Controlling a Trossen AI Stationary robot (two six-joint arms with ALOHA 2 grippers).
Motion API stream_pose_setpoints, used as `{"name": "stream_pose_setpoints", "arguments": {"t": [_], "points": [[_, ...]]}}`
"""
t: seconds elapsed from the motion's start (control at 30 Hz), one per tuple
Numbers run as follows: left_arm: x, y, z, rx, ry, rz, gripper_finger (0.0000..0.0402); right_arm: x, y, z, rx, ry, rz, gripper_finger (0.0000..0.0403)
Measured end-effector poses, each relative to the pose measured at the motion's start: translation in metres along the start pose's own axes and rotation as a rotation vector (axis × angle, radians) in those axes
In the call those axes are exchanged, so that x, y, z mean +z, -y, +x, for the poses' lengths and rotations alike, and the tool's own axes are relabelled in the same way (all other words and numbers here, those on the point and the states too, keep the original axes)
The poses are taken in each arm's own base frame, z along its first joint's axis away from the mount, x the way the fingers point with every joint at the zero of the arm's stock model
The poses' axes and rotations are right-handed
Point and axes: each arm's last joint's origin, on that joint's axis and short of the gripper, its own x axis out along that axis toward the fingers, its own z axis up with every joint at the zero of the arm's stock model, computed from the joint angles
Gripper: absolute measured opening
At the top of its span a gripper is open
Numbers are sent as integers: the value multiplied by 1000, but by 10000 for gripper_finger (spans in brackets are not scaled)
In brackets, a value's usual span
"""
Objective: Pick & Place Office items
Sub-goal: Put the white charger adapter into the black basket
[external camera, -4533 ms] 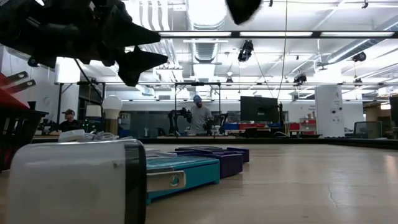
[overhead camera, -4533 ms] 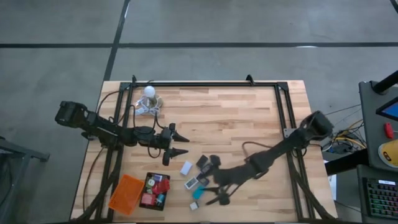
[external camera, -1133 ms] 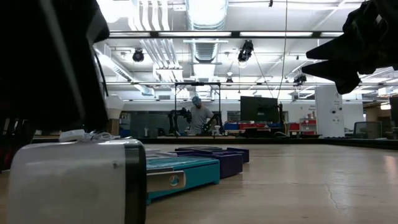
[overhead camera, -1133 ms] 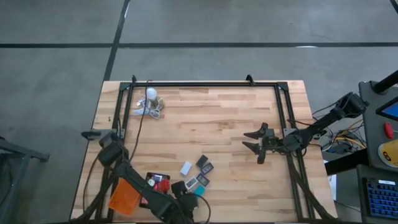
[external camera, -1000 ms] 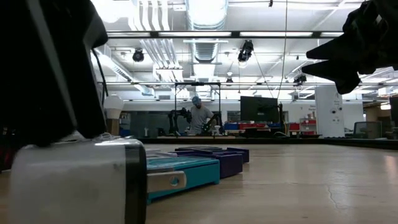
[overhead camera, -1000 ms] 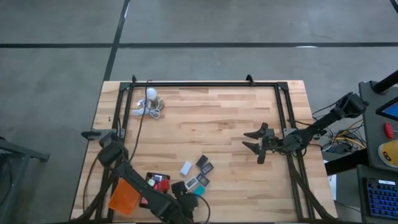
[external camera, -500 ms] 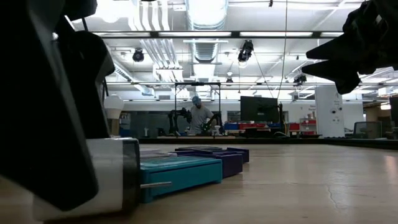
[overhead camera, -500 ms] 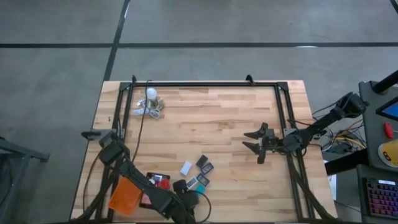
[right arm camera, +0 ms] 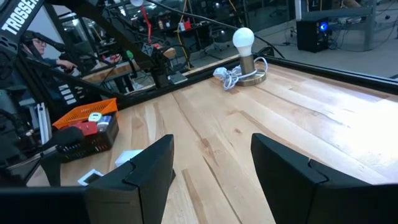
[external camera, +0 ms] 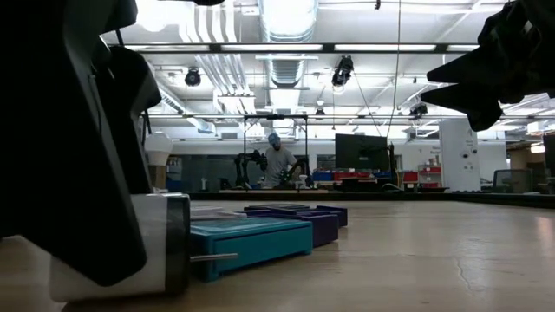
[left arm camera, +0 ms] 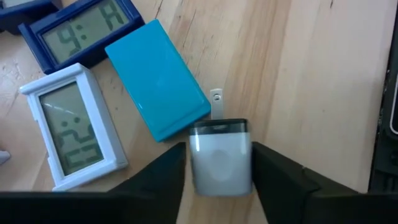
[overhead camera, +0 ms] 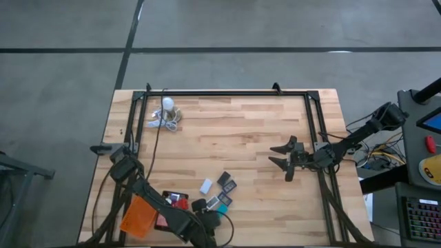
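My left gripper [left arm camera: 219, 177] is low at the table's near edge [overhead camera: 207, 226]. A white plug block [left arm camera: 219, 155] with a dark band lies between its fingers. It also shows in the low view [external camera: 169, 247], its prong [left arm camera: 216, 99] toward a teal piece [left arm camera: 158, 81]. A white clock [left arm camera: 78, 127] and a blue clock [left arm camera: 81, 28] lie beside that. More office items [overhead camera: 220, 189] are scattered near centre front. My right gripper [overhead camera: 284, 160] hangs open at the right, above bare wood [right arm camera: 211, 180]. My left gripper pinches the white plug block by its two long sides [left arm camera: 194, 163] between its two fingers [left arm camera: 163, 177]. The fingers slant down from above and lie along the block. The block lies on the table, its banded prong end away from the gripper.
A black tray [overhead camera: 172, 207] with red pieces and an orange tray [overhead camera: 138, 217] stand at the near left. A white bulb with coiled cord [overhead camera: 167, 107] sits at the far left. Purple pieces [external camera: 299, 217] lie behind the teal one. The table's middle and far right are bare wood.
My left gripper has sunk low over the white plug block, and its fingers now stand on both sides of it. The block has turned on the table, but its prong still shows toward the teal piece.
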Motion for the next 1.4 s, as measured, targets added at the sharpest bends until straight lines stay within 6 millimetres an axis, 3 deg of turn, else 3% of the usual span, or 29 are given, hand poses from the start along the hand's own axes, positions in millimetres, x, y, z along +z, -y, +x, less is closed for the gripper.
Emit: {"name": "stream_pose_setpoints", "arguments": {"t": [0.2,0.57,0.9,1.1,1.4], "points": [[0,0,0,1,0,1,134,0,0,0,0,0,0,210],[2,-3,-9,8,-5,22,132,0,0,0,0,0,0,210],[5,-15,-61,107,36,31,132,0,0,0,0,1,1,210],[-8,-24,-96,210,60,23,132,0,0,0,0,0,0,210],[-36,-29,-122,307,24,-19,132,0,0,0,0,0,0,210]]}}
